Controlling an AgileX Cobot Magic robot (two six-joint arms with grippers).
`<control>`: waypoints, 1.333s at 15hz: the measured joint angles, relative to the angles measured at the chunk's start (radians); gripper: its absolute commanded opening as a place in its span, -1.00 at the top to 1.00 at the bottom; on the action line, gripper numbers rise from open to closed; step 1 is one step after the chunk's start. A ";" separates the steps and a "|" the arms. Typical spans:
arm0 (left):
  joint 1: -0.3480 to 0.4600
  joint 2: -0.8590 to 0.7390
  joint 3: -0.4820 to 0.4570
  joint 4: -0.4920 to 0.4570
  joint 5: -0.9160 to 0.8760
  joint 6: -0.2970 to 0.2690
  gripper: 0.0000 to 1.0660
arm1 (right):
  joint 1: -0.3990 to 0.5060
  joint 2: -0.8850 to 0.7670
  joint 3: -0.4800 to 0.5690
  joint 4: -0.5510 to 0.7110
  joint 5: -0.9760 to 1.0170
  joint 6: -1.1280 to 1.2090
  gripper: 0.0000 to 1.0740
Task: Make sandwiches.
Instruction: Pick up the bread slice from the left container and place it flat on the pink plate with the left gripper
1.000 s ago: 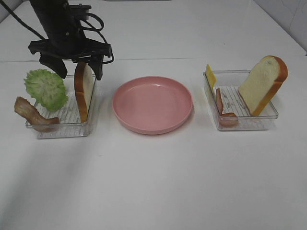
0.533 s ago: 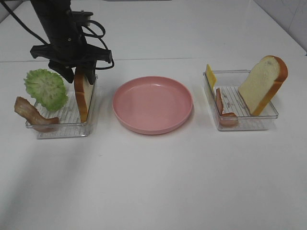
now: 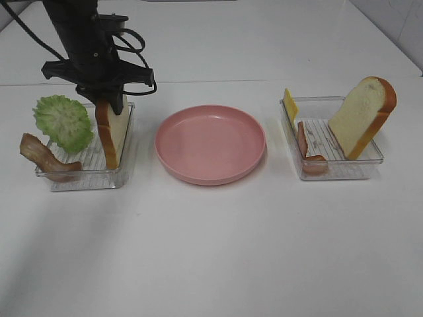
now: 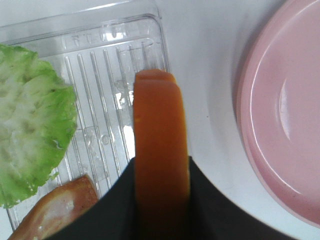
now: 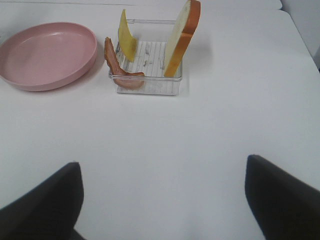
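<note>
Marking an early stage, one bread slice [image 3: 110,137] is clamped by the left gripper [image 3: 109,104], nothing is stacked on the plate [image 3: 210,144], and the right gripper [image 5: 162,162] is seen with fingers apart.

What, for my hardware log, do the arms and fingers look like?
The left arm is matte black, with black cables looping beside it. The left fingers are plain black; the right fingers look dark, broad and rounded. No markings show.

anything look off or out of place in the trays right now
Nothing spilled or damaged. In the left tray the bacon strip hangs over the outer rim and the lettuce leans past it. The bread slice stands on edge, clamped by the left hand.
</note>
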 measured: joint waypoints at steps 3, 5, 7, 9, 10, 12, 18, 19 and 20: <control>0.000 -0.027 0.000 -0.001 0.010 0.000 1.00 | 0.000 0.000 0.000 0.000 0.000 0.000 -0.54; 0.000 -0.091 0.000 -0.003 0.013 0.000 1.00 | 0.000 0.000 0.000 0.000 0.000 0.000 -0.54; 0.000 -0.180 0.000 -0.040 0.014 0.016 1.00 | 0.000 0.000 0.000 0.000 0.000 0.000 -0.54; 0.010 -0.218 -0.001 -0.145 0.014 0.074 1.00 | 0.000 0.000 0.000 0.000 0.000 0.000 -0.54; 0.019 -0.223 -0.002 -0.217 0.015 0.121 1.00 | 0.000 0.000 0.000 0.000 0.000 0.000 -0.54; 0.042 -0.225 -0.002 -0.363 0.009 0.211 1.00 | 0.000 0.000 0.000 0.000 0.000 0.000 -0.54; 0.052 -0.202 -0.002 -0.621 -0.178 0.362 1.00 | 0.000 0.000 0.000 0.000 0.000 0.000 -0.54; 0.052 -0.186 -0.002 -0.659 -0.187 0.392 1.00 | 0.000 0.000 0.000 0.000 0.000 0.000 -0.54; 0.052 -0.160 -0.002 -0.701 -0.188 0.415 1.00 | 0.000 0.000 0.000 0.000 0.000 0.000 -0.54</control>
